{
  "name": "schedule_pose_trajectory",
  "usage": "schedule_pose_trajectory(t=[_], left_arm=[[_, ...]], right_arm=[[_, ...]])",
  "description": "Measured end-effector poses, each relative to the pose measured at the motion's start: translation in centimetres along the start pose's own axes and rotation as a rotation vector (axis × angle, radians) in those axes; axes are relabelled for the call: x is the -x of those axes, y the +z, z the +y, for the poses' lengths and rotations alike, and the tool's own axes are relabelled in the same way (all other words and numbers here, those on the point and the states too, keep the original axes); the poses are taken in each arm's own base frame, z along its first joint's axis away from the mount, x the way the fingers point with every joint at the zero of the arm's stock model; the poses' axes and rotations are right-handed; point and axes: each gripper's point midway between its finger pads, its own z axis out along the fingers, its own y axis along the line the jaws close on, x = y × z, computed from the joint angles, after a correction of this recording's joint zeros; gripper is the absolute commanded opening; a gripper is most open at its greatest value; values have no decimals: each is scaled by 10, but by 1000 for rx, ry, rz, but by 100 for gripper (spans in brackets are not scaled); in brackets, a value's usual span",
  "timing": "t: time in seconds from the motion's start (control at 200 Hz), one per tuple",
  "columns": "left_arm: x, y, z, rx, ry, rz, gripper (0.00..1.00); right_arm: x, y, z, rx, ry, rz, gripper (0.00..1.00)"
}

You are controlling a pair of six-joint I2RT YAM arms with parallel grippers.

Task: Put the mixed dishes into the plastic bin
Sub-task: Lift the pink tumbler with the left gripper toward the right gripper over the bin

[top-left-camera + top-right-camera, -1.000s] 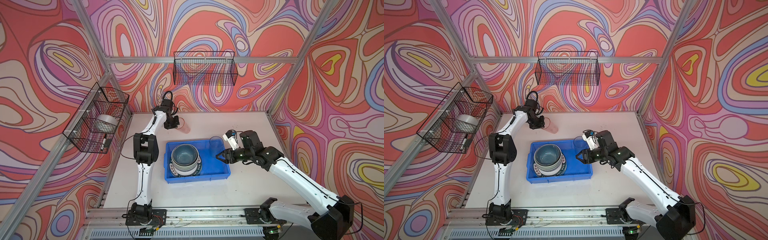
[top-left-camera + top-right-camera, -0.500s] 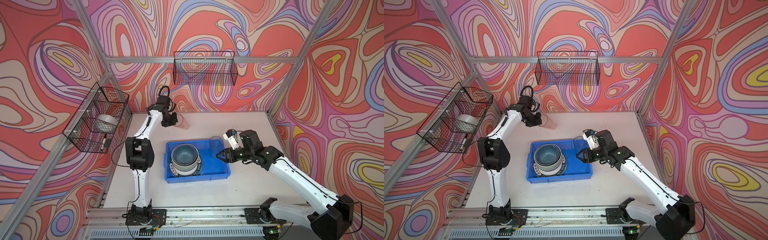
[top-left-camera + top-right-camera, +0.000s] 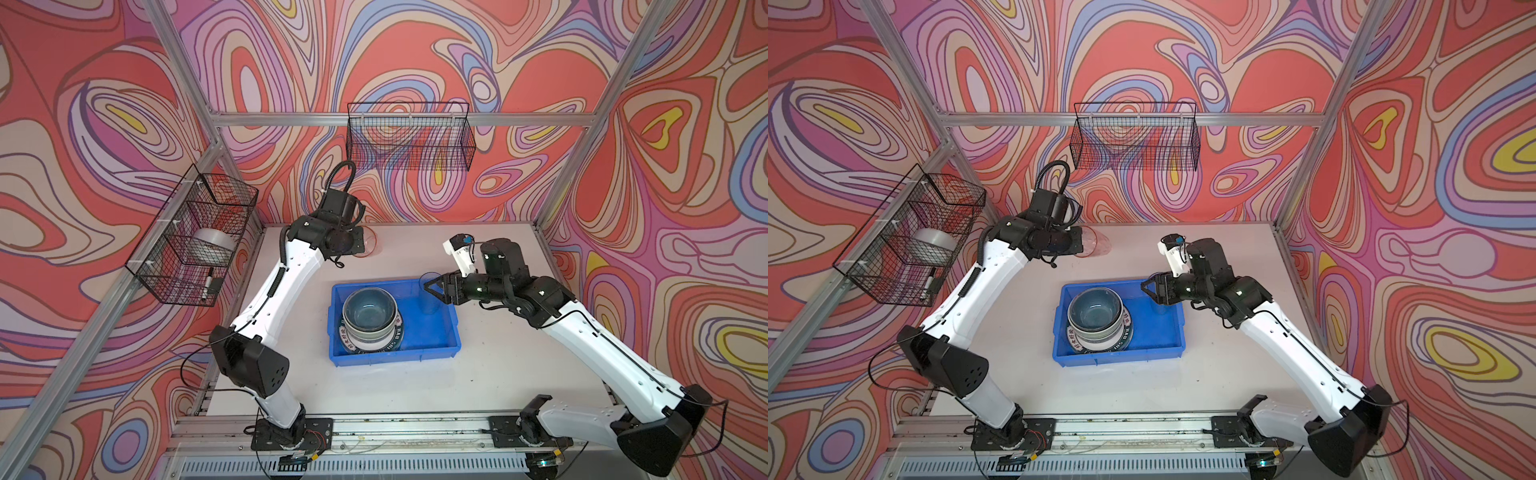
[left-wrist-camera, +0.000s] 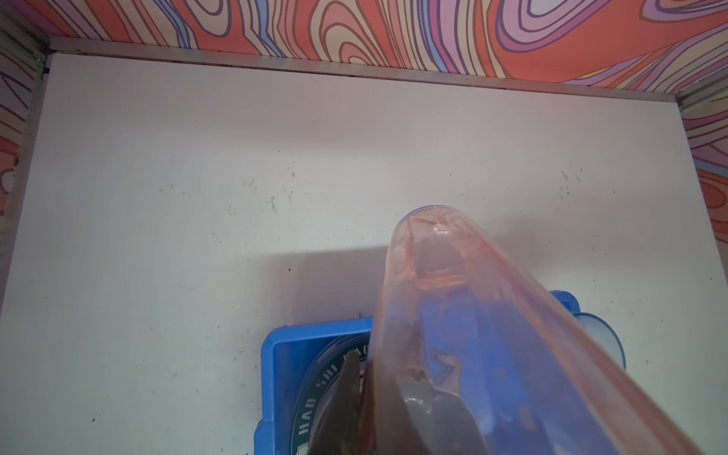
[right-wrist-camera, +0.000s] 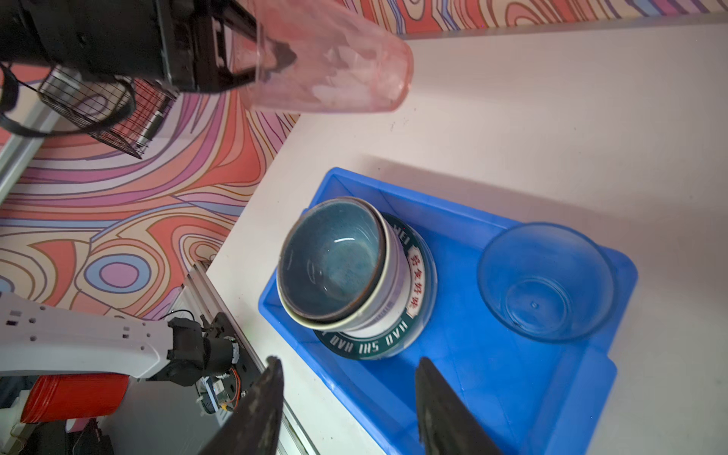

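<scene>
Lifting, since a second back, the pink tumbler point(image 5: 335, 67) clear of the far-left tabletop and swinging the elbow out left. Pinching its wall at the rim with the left gripper point(image 5: 277, 59), closed down narrow, one finger inside and one outside. Holding it tipped on its side, far of the plastic bin point(image 3: 395, 358) at mid-table. Judging best: righting it while travelling, aiming for bare floor at the bin's near right, steering clear of the stacked bowls point(image 3: 369, 309) at left and the blue tumbler point(image 3: 430, 299) at the far right corner. Lowering before releasing, guarding against slip. Raising the right gripper point(image 3: 431, 286), half open and empty.
</scene>
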Motion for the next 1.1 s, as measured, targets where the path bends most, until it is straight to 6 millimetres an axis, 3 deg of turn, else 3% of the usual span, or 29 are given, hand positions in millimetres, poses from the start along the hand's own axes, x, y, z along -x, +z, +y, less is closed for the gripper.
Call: schedule_pose_trajectory(t=[0.12, 0.356, 0.541, 0.821, 1.102], left_arm=[[-12, -14, -1, 60, 23, -7, 0], [-42, -34, -16, 86, 71, -17, 0], [-56, -44, -10, 92, 63, -24, 0], [-55, -59, -7, 73, 42, -58, 0], [-58, -58, -7, 73, 49, -56, 6]], right_arm=[[16, 10, 27, 45, -48, -11, 56], [41, 32, 51, 47, -85, -37, 55], [43, 56, 55, 19, -81, -26, 54], [45, 88, 61, -24, -79, -23, 53], [55, 105, 56, -102, -63, -43, 48]])
